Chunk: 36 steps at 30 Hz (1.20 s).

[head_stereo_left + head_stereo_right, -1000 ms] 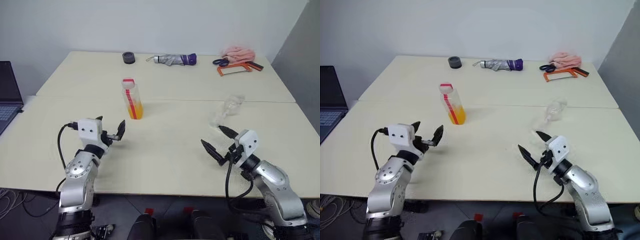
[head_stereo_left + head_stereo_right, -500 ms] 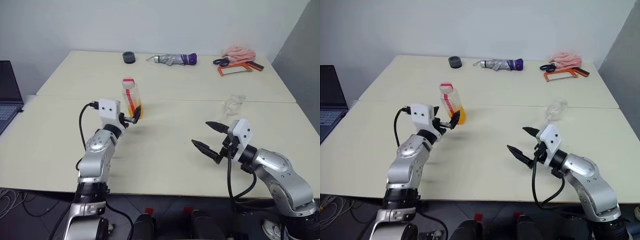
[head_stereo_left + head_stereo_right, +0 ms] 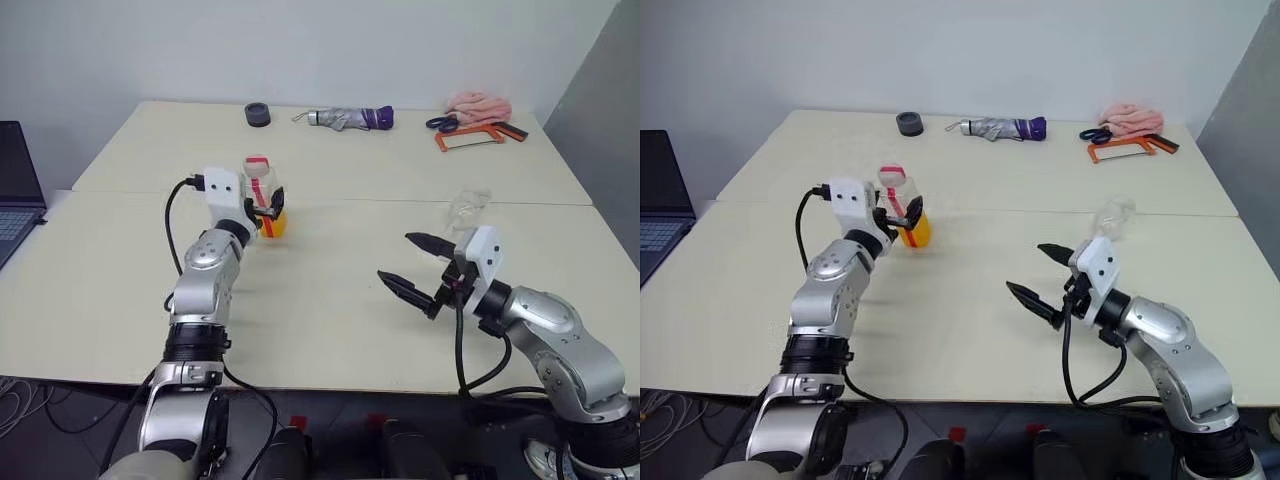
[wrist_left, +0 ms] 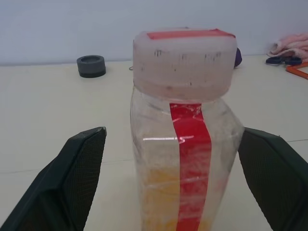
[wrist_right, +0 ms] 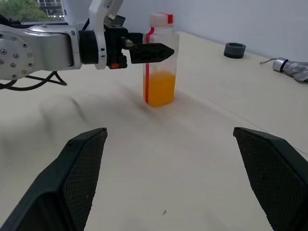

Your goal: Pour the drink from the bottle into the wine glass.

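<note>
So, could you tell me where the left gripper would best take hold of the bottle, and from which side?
Probably the bottle's straight body, below the narrower cap, coming in level from the robot's side. The bottle stands upright on the table, and the open left gripper already has a finger on either side. A mid-body grip leaves the cap free.

bench [image 3: 330,290]: pale cream
near half: bottle [image 3: 264,197], wine glass [image 3: 466,208]
far edge: grey ring [image 3: 257,115], umbrella [image 3: 350,119], scissors [image 3: 442,124], pink cloth [image 3: 478,104]
</note>
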{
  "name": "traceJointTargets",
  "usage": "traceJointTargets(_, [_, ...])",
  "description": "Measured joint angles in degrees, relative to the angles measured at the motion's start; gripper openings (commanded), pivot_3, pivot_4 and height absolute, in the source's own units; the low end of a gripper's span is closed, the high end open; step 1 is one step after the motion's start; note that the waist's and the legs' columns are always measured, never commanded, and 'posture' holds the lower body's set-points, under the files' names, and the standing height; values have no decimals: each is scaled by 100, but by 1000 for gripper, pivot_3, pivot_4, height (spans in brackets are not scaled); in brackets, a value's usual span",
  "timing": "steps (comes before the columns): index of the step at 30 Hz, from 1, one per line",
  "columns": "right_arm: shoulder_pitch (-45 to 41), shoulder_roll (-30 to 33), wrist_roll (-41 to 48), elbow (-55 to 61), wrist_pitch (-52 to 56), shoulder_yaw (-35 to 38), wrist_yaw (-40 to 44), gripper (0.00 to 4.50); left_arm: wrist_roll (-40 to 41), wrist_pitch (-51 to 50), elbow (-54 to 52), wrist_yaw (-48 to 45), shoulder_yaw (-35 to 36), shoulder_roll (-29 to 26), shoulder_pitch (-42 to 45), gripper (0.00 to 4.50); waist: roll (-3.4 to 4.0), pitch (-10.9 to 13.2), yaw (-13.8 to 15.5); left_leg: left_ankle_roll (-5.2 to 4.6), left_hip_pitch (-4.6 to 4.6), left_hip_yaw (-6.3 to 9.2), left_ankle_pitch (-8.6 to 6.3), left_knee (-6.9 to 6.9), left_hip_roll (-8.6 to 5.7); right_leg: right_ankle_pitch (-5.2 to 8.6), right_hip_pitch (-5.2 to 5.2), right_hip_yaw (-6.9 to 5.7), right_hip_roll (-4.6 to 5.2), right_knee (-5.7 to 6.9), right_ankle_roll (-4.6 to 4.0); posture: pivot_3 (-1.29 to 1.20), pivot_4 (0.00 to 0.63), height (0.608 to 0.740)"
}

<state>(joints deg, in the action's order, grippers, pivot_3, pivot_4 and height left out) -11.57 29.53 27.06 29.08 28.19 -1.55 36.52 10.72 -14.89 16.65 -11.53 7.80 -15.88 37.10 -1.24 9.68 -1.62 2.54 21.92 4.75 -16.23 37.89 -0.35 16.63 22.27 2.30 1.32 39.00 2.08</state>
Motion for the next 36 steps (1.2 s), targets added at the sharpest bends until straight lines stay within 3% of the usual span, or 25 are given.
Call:
traceJointTargets(20, [-498, -83, 136, -10, 384, -38, -52, 4500, -276, 142, 699, 191, -63, 45, 617, 4469, 0, 0, -1, 1, 1, 1, 1, 0, 0, 0, 2, 0, 2, 0, 0, 0, 150, 740])
traceJointTargets(23, [-524, -91, 152, -9, 426, -28, -61, 4500, -299, 158, 785, 156, -76, 40, 649, 3929, 0, 0, -2, 1, 1, 0, 1, 0, 0, 0, 2, 0, 1, 0, 0, 0, 150, 740])
traceJointTargets(29, [-527, -102, 248, -7, 499, -16, -117, 4500, -318, 156, 822, 112, -80, 40, 648, 2161, 0, 0, -2, 1, 2, 1, 1, 0, 0, 0, 2, -1, 2, 0, 0, 0, 150, 740])
traceJointTargets(36, [-541, -112, 316, -4, 510, 21, -172, 4500, -319, 147, 812, 117, -80, 41, 640, 2161, 0, 0, -2, 1, 2, 2, 1, 0, 0, 0, 2, -1, 2, 0, 0, 0, 150, 740])
